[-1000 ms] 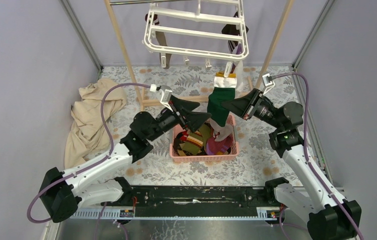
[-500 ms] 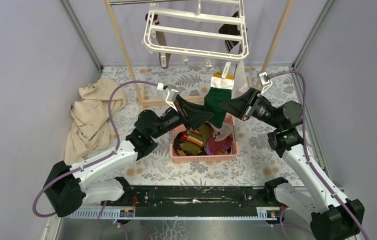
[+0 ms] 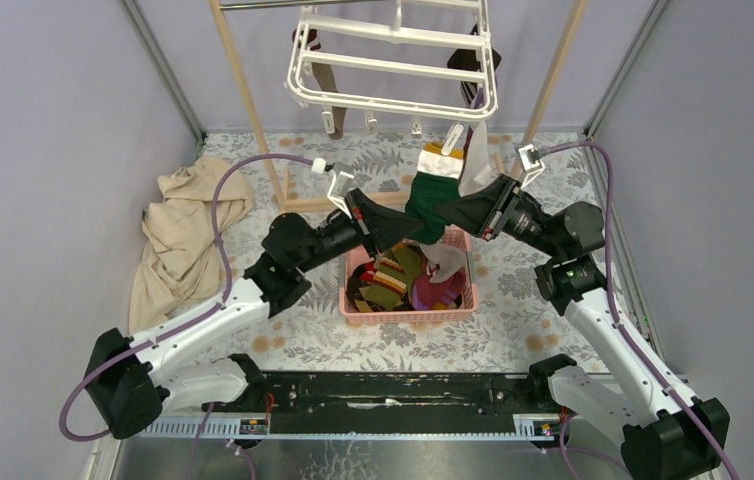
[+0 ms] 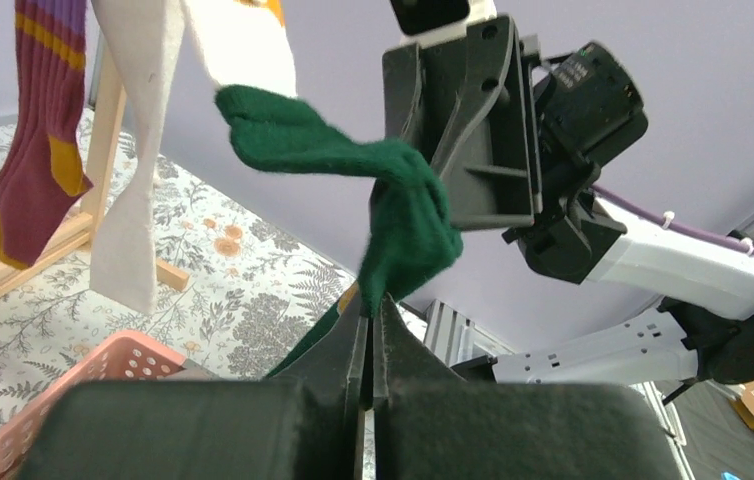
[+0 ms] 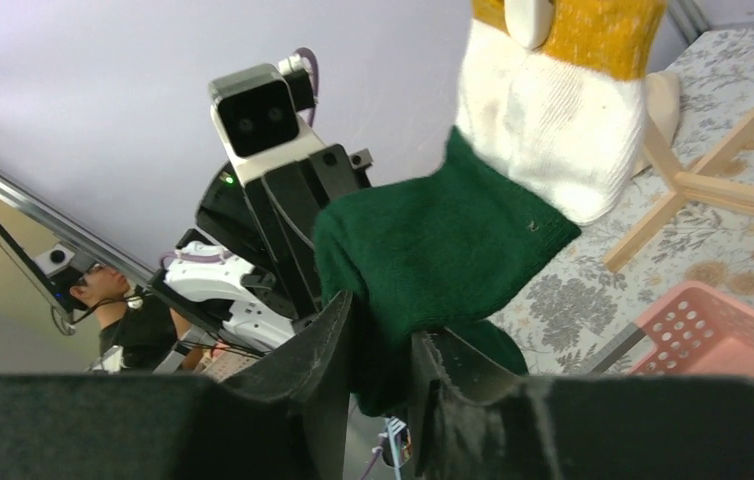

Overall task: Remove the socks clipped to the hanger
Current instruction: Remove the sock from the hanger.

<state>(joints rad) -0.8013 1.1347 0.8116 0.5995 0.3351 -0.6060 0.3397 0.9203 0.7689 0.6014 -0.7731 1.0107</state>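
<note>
Over a flower-patterned table [image 3: 513, 330], a wooden pole frame [image 3: 243, 100] is carrying the white hanger [image 3: 390, 101] at the 12 o'clock end of the top view. A beige cloth [image 3: 178, 235] is lying crumpled at 9 o'clock. A pink basket [image 3: 408, 315] is sitting mid-table, holding a heap of loose socks [image 3: 393, 285].

A green sock [image 3: 431, 200] is hanging from the hanger's near rail, toward its 5 o'clock corner, directly above the basket. A white clip [image 5: 530, 15] is biting its yellow cuff.

The left gripper [image 4: 371, 310] is reaching in from 8 o'clock, its fingers pressed together on the green sock's lower fabric. The right gripper [image 5: 378, 330] is meeting it from 3 o'clock. Its fingers are standing slightly apart with green fabric between them, and it cannot be told whether they are gripping.

A white sock [image 4: 138, 150] and a maroon striped sock [image 4: 38, 150] are dangling behind.
</note>
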